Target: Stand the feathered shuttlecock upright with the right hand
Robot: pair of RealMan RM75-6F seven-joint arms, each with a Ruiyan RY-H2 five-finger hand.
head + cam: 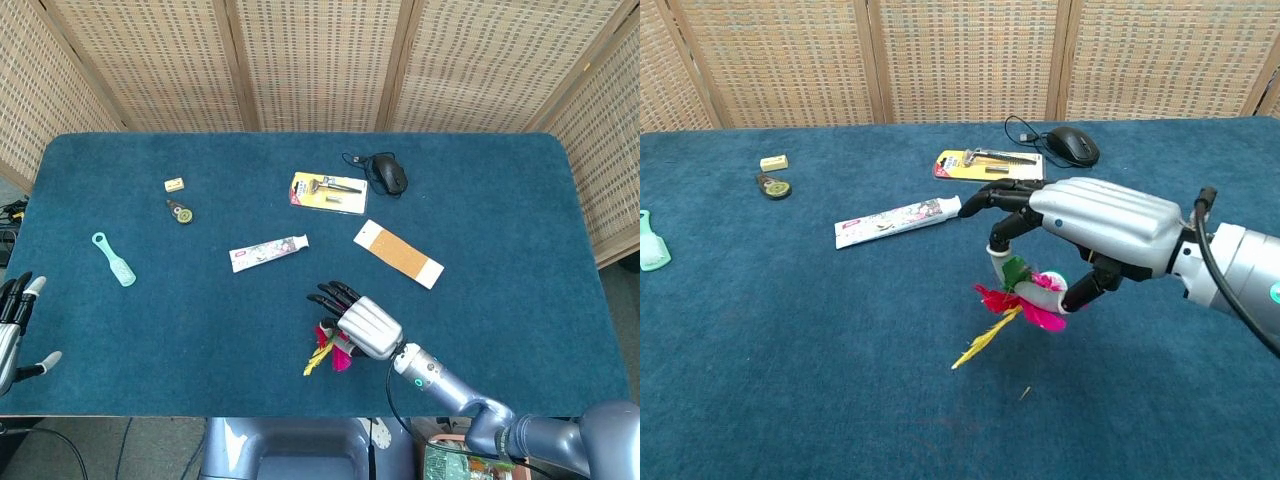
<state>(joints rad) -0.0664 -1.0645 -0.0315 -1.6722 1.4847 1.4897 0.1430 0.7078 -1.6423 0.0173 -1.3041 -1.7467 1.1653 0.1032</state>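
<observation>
The feathered shuttlecock (1012, 301) has pink, red, yellow and green feathers. It hangs clear of the blue table, its yellow feather pointing down and left. My right hand (1090, 226) grips it from above, thumb and index finger pinching its feathers. From the head view the right hand (362, 323) covers most of the shuttlecock (322, 350), near the table's front edge. My left hand (14, 325) rests off the table's left front corner, fingers apart, holding nothing.
A toothpaste tube (898, 221), a razor pack (989, 165), a black mouse (1073, 145) and a tan card (397, 253) lie beyond the right hand. A green brush (114, 259), a small round object (180, 211) and an eraser (174, 184) sit at the left.
</observation>
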